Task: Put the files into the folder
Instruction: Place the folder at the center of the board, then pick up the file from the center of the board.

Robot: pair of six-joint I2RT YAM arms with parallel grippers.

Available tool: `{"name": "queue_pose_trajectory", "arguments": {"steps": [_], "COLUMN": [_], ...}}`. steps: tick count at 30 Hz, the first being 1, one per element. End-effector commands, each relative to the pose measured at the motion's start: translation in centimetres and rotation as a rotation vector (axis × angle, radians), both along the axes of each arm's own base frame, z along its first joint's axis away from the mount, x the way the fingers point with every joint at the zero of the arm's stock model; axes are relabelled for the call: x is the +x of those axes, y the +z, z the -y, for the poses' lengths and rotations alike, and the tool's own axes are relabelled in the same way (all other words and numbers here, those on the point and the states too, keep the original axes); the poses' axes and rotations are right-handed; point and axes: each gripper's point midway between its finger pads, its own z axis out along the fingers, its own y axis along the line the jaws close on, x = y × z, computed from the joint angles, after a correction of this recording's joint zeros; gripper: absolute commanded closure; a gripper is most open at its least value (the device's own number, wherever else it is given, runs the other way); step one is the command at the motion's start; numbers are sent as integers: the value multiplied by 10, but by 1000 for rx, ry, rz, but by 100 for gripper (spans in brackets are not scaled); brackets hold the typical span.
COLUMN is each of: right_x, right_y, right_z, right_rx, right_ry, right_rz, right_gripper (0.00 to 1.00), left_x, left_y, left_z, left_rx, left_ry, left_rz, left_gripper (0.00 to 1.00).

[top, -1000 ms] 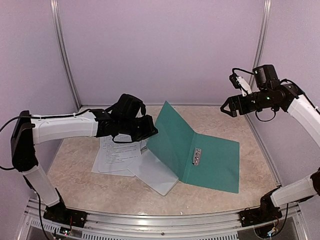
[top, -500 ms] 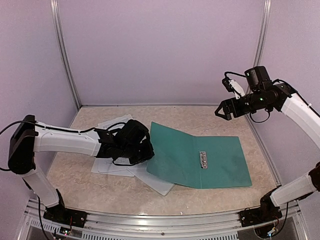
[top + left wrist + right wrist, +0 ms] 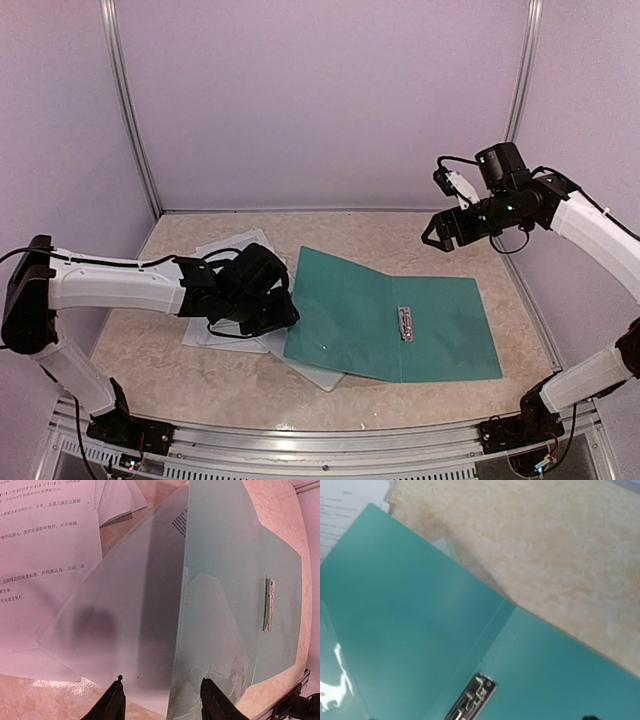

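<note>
The only words are on the files (image 3: 45,555), seen from the left wrist. They are rows of black Chinese print. One row looks like 操作机器人,使其完成抓取物件. Another looks like 达到规定的质量标准. A lower one looks like 有关规定执行. The print is small and cut off at the edge, so I may have some signs wrong. A small dark striped mark (image 3: 178,525) beside them cannot be read.

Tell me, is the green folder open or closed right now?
Open. The folder lies spread in two halves, the metal clip at its spine exposed; the sheets lie beside it, not inside.
</note>
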Motion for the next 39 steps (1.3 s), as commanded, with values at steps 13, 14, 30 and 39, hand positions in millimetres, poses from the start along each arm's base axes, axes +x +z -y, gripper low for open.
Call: {"name": "queue_pose_trajectory", "arguments": {"steps": [13, 14, 30, 39], "right_x": [-11, -11, -12, 9], "right_y": [-107, -111, -131, -113], "right_z": [-50, -55, -155, -256], "right_rx": [-29, -29, 66, 183], "right_ry": [44, 54, 290, 379], "right_rz": [-70, -71, -38, 8], "right_gripper": [15, 15, 24, 28], "left_x": [18, 20, 58, 76], "left_y": [48, 52, 48, 25], "left_z": [-11, -12, -88, -169], "left_rx": [-31, -53, 32, 64], "left_ry": [-148, -155, 40, 240], "left_rz": [163, 169, 153, 79], "left_gripper": [16, 13, 10, 12]}}
